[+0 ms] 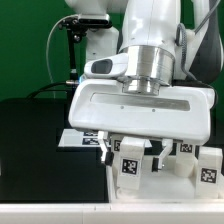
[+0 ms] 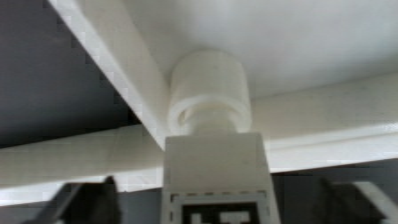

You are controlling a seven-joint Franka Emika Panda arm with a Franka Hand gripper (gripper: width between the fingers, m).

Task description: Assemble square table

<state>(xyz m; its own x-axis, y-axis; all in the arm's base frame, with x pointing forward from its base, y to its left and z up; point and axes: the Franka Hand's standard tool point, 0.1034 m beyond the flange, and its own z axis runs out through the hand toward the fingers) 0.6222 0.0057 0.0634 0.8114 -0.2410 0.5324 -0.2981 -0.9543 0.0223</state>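
My gripper (image 1: 128,150) hangs low over the square panel (image 1: 170,178), fingers spread apart on either side of a tagged white leg (image 2: 214,150) without pinching it. That leg stands upright against the panel's raised rim (image 2: 125,80), and other tagged legs (image 1: 208,165) stand on the panel nearby.

A robotics lab: tagged white parts (image 1: 131,165), black-draped table (image 1: 40,140), green backdrop (image 1: 25,40).

A black table (image 1: 30,130) carries the scene. The marker board (image 1: 80,136) lies flat on it. Nearer the camera, the white square panel (image 1: 135,195) appears to rest on it too, largely hidden.
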